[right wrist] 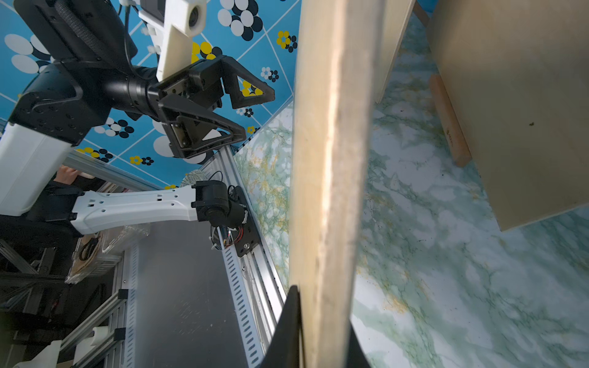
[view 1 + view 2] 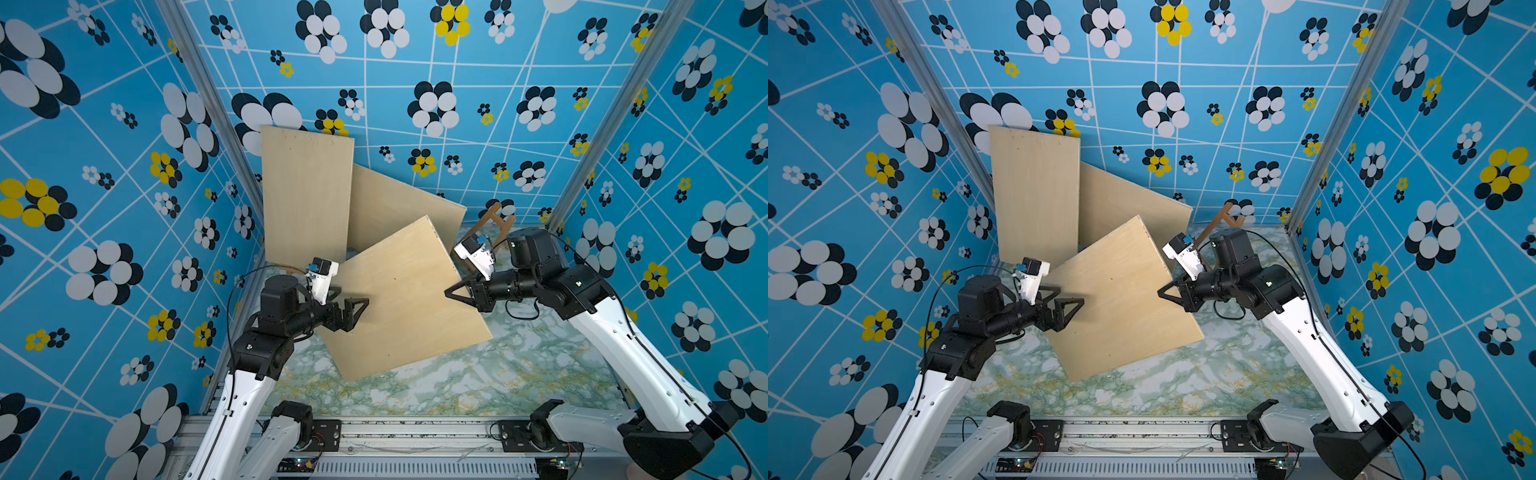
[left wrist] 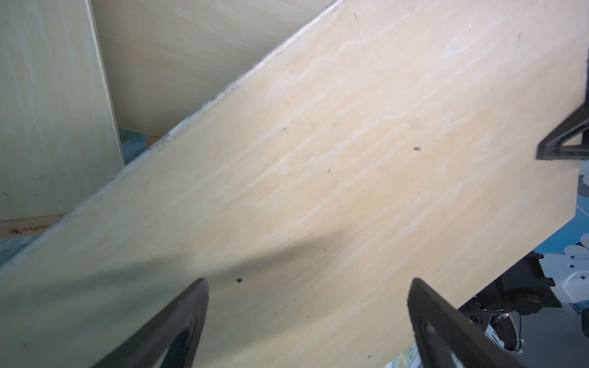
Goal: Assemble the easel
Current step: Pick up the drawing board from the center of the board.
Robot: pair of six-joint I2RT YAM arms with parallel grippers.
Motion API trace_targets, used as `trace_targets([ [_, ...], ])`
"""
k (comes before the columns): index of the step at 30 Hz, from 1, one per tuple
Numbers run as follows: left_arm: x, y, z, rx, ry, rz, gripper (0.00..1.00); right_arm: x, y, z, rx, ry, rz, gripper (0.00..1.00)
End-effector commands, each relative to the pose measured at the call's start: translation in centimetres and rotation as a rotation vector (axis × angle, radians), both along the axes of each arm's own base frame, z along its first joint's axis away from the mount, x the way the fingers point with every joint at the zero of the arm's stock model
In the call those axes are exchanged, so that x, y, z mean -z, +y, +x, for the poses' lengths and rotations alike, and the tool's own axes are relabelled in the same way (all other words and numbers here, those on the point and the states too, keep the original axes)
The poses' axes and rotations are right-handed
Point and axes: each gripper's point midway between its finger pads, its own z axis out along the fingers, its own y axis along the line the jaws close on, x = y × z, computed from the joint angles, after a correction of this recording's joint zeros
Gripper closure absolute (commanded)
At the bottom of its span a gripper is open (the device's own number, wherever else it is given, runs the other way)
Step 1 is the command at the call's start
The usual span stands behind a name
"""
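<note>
So, quick count from my seat: three plywood boards, one easel frame, at least two loose wooden bars, two grippers. The front board [image 2: 399,299] hangs tilted in the middle of the cell; the right gripper [image 2: 451,293] is pinched onto its right edge, fingers narrow with the thin edge between them, and the right wrist view shows that edge running straight out from the fingers. The left gripper [image 2: 354,294] sits over the board's left edge with its fingers [image 3: 178,318] spread wide and gripping nothing; can't tell if they touch the face.

The tall board [image 2: 307,195] stands in the back left corner. The back board [image 2: 399,203] leans on the back wall, its left part covered by the tall one. The front board's top corner overlaps it in both top views; touching or not, I can't say.

The easel frame [image 2: 496,218] is tucked in the back right corner just behind the right arm, partly hidden; a wooden bar [image 1: 449,121] lies on the table [image 2: 498,374] at a board's foot. Open marble runs from the front board's lower edge to the front rail, and under the right arm too.
</note>
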Motion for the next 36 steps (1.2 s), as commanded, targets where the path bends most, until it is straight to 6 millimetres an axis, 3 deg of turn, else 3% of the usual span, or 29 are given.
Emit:
trace_targets([
  [1,-2.7,0.5,-0.6,0.021,-0.115,0.072,0.01,1.4,-3.0,4.4,0.077,-0.337,-0.224,1.0],
  [10,-6.6,1.1,-1.5,0.042,-0.249,0.17,0.01,3.5,-3.2,0.9,-0.112,-0.431,-0.213,1.0],
  [19,-8.8,1.2,-1.6,0.077,-0.356,0.261,0.0,3.1,-3.3,-1.0,-0.169,-0.46,-0.162,1.0],
  [23,-10.8,0.8,-1.9,0.134,-0.487,0.328,0.01,2.8,-3.4,-1.8,-0.185,-0.457,-0.147,1.0],
  [30,-10.1,-0.4,-1.0,0.357,-0.554,0.529,0.05,2.3,-3.3,-2.8,-0.22,-0.464,-0.125,1.0],
  [33,-9.4,-1.1,-0.6,0.481,-0.532,0.579,0.13,2.3,-3.2,-3.1,-0.231,-0.458,-0.113,1.0],
  [36,-8.9,-1.9,-0.1,0.565,-0.52,0.646,0.14,2.2,-3.1,-3.4,-0.241,-0.452,-0.104,1.0],
])
